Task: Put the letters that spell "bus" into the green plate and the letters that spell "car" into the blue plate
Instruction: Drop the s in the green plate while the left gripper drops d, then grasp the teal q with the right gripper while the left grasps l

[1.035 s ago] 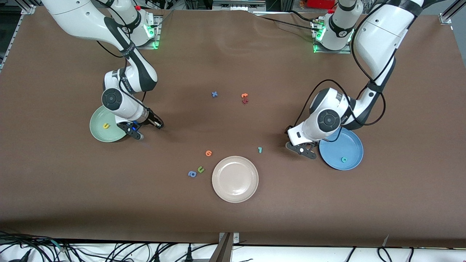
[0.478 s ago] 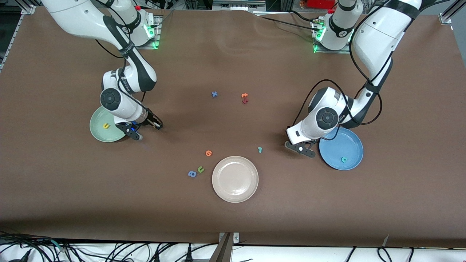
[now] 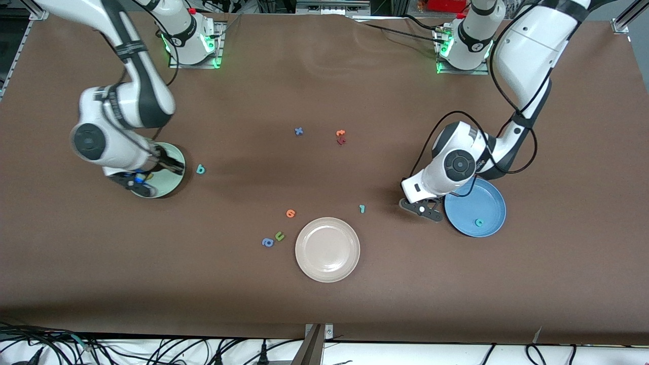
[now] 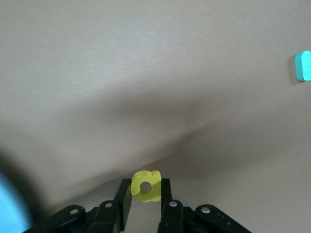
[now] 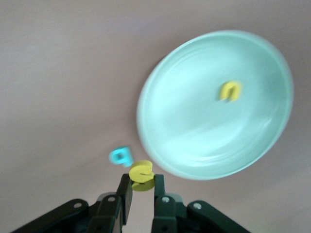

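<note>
My right gripper [image 3: 141,186] [image 5: 142,182] hangs over the rim of the green plate [image 3: 171,186] [image 5: 214,121], shut on the yellow "s" [image 5: 142,175]. The yellow "u" [image 5: 230,90] lies in that plate. On the table beside the plate lies the teal "b" [image 3: 201,169] [image 5: 120,156]. My left gripper [image 3: 423,210] [image 4: 146,191] is low over the table next to the blue plate [image 3: 481,200] and is shut on the yellow "a" [image 4: 146,185]. The teal "c" [image 3: 478,222] lies in the blue plate. The teal "r" [image 3: 362,208] [image 4: 303,65] lies on the table close to the left gripper.
A beige-white plate [image 3: 327,249] sits nearest the front camera at mid table. Beside it lie an orange letter [image 3: 290,213], a green "u" [image 3: 279,235] and a blue "a" [image 3: 267,242]. A blue "x" [image 3: 299,131] and two orange-red letters [image 3: 340,137] lie farther back.
My right arm has swung toward its own end of the table with the yellow "s", uncovering the teal "b". My left gripper has closed on the yellow "a" and barely moved.
</note>
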### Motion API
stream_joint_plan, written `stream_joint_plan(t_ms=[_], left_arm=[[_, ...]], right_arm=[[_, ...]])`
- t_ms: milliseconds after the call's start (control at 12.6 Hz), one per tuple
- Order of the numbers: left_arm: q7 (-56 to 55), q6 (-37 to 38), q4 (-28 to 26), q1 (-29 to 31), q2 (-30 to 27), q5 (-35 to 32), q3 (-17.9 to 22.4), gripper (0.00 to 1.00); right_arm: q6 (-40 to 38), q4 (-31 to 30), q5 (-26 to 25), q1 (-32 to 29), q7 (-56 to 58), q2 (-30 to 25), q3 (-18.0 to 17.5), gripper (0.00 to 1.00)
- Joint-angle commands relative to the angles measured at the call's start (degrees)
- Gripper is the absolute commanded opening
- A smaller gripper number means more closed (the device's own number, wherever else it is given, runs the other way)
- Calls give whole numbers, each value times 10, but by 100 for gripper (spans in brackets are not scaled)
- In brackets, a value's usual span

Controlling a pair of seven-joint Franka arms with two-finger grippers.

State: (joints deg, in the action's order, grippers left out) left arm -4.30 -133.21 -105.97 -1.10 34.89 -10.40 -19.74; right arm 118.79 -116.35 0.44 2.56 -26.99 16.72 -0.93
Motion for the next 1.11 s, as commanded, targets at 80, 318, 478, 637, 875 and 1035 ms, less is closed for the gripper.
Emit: stream_joint_plan(t_ms=[80, 318, 478, 637, 875, 1035], left_arm=[[145, 105, 37, 66, -44, -21, -1, 14], [259, 96, 38, 135, -28, -22, 1, 37], [256, 99, 39, 131, -28, -16, -3, 100], [243, 102, 39, 130, -31, -11, -16, 100], [140, 105, 38, 129, -34, -10, -73, 100], [42, 102, 39, 108, -32, -15, -112, 100]], right_arm=[[31, -19, 9, -2, 128, 46, 61, 9], [70, -43, 10, -11, 132, 61, 60, 10], [71, -43, 10, -10, 132, 62, 60, 62], [62, -38, 10, -9, 126, 51, 57, 99], [33, -30, 10, -8, 59, 25, 17, 99], [42, -30, 10, -8, -20, 27, -23, 99]])
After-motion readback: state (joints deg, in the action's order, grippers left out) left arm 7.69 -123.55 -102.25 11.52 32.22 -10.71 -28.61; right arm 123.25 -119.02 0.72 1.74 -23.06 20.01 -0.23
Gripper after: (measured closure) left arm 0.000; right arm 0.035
